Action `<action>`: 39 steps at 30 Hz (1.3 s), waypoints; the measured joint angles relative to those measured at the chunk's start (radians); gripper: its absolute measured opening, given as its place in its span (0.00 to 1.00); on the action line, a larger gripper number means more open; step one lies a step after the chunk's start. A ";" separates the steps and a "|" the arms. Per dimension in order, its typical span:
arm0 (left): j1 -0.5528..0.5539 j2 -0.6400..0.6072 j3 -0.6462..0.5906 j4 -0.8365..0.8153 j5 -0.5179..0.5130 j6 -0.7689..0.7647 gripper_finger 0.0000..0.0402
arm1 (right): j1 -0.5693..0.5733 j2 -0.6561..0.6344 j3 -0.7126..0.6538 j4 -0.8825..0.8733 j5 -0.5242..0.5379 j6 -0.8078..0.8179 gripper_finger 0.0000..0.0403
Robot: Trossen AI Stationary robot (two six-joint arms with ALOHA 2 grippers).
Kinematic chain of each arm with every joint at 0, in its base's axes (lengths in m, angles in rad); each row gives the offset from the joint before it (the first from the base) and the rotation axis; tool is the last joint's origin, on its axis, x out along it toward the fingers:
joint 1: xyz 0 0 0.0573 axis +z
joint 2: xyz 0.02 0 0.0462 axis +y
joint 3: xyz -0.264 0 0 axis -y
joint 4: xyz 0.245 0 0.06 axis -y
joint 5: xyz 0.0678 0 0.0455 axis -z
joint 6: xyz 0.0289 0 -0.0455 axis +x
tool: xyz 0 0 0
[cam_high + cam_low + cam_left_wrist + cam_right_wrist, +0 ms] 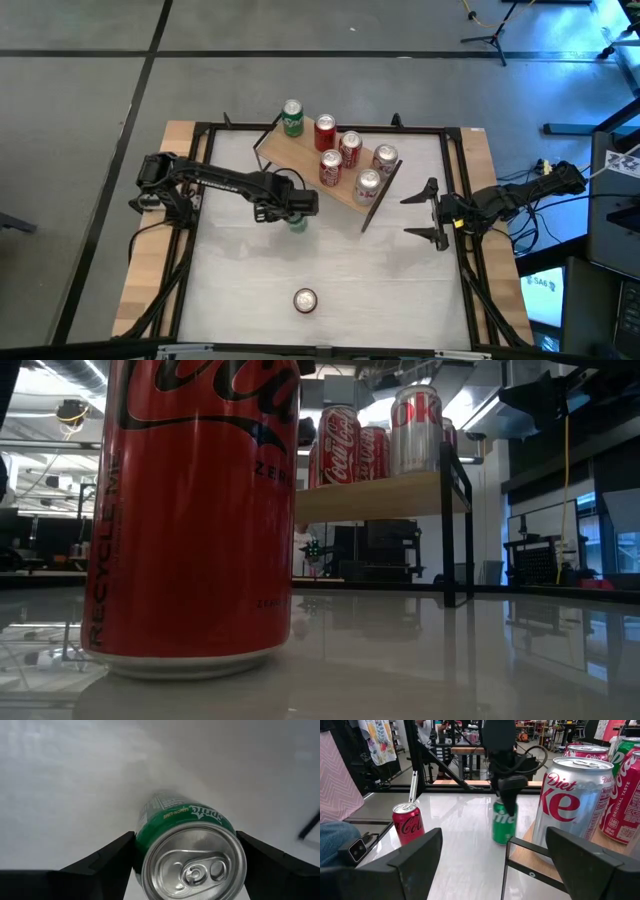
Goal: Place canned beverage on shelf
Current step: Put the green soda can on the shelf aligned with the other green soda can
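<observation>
Green Sprite can (pixel 187 847) upright on table, wooden shelf (pixel 300 155) (six cans) nearby

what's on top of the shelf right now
Six cans stand on the shelf: a green can, three red Coca-Cola cans and two silver Diet Coke cans. Nothing shows beneath the board.

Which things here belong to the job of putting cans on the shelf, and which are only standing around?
Job:
shelf
green Sprite can, between the left gripper's fingers
red Coke can, on the table

Standing around:
right gripper, open
tripod
</observation>
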 joint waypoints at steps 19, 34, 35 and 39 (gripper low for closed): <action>0.040 -0.001 0.000 -0.001 -0.014 -0.068 0.78 | 0.000 0.000 0.000 0.000 0.000 0.000 0.87; 0.040 -0.002 0.000 0.000 -0.012 0.008 0.79 | 0.000 0.000 0.000 0.000 0.000 0.000 0.87; 0.040 -0.002 0.000 0.001 -0.012 0.024 0.79 | 0.000 0.000 0.000 0.000 0.000 0.000 0.87; 0.040 -0.002 0.000 0.015 0.006 0.051 0.79 | 0.000 0.000 0.000 0.000 0.000 0.000 0.87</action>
